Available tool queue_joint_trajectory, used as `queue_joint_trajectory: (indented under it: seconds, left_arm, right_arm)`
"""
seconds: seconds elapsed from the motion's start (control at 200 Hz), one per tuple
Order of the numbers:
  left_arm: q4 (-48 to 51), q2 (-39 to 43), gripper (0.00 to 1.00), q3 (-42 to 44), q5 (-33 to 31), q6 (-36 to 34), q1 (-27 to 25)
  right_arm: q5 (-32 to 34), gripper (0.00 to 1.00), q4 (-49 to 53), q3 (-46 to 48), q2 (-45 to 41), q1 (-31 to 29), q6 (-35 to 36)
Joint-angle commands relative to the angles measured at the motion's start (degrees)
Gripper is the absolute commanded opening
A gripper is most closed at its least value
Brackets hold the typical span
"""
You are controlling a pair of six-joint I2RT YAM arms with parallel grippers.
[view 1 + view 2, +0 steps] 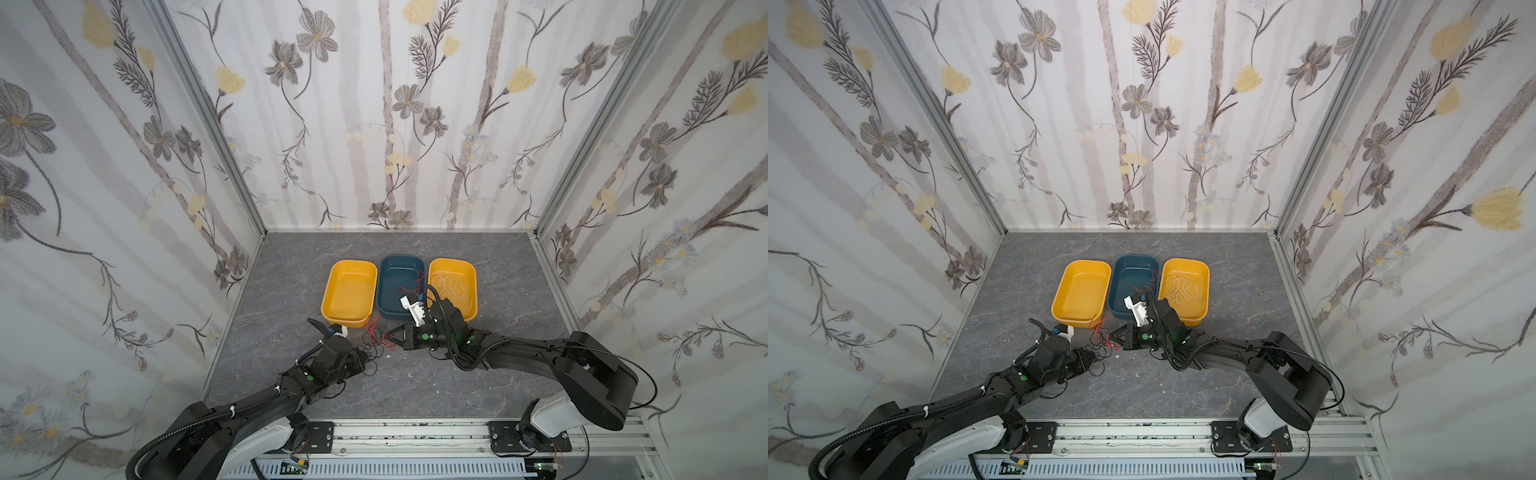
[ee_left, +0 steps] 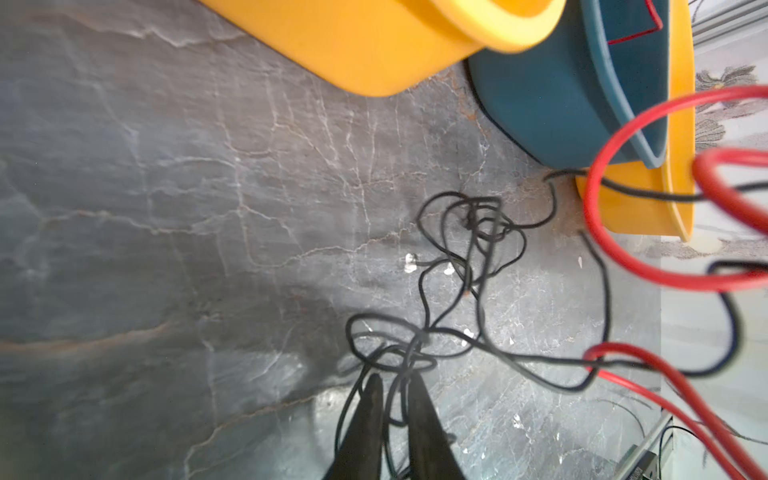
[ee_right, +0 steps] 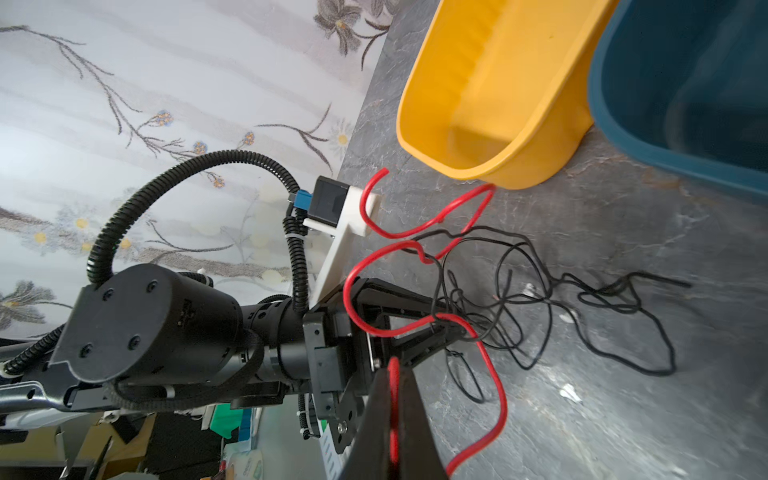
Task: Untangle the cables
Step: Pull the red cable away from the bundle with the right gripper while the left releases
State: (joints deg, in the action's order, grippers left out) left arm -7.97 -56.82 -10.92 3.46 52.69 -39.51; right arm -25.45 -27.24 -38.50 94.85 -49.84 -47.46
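Note:
A tangle of thin black and red cables (image 1: 376, 338) (image 1: 1102, 343) lies on the grey table in front of the bins, between my two grippers. My left gripper (image 1: 365, 354) (image 2: 395, 380) is closing on strands of the black cable (image 2: 478, 232), which run between its fingers. My right gripper (image 1: 388, 334) (image 3: 392, 363) is shut on the red cable (image 3: 494, 386), which loops up over the left gripper (image 3: 455, 328). Another red cable (image 1: 417, 282) lies in the blue bin, and white cables (image 1: 451, 286) lie in the right yellow bin.
Three bins stand side by side behind the tangle: a yellow bin (image 1: 332, 291) on the left, a blue bin (image 1: 395, 270) in the middle, a yellow bin (image 1: 473, 282) on the right. Flowered walls close three sides. A metal rail (image 1: 415, 432) runs along the front.

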Motion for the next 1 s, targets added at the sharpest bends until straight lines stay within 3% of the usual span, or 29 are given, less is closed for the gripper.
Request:
queue_joint_trajectory:
  seconds: [0.0, 0.275, 0.595, 0.785, 0.904, 0.994]
  left_arm:
    - [2.4, 0.3, 0.09, -0.4, -2.4, 0.5, 0.5]
    - [10.1, 1.4, 0.01, -0.9, -4.8, 1.3, 3.3]
    - [16.5, 4.8, 0.0, -1.0, -6.6, 2.7, 6.6]
    - [17.7, 4.4, 0.0, -2.6, -5.5, 1.3, 7.0]
    - [18.8, 5.0, 0.08, -4.3, -5.2, -0.4, 7.0]
    - [19.7, 5.0, 0.23, -5.7, -4.0, -1.5, 7.0]
  right_arm:
    - [3.9, 0.04, 7.4, 0.4, -2.4, 1.1, 5.7]
    - [14.3, 0.04, 23.0, 2.8, -10.7, 4.9, 13.1]
    - [27.6, 0.04, 35.1, 5.9, -21.1, 12.6, 14.6]
    - [27.9, 0.04, 36.2, 6.5, -25.4, 14.9, 16.5]
    - [26.1, 0.04, 35.5, 6.4, -26.7, 14.9, 17.9]
    - [24.7, 0.04, 35.3, 6.2, -26.9, 14.8, 18.4]
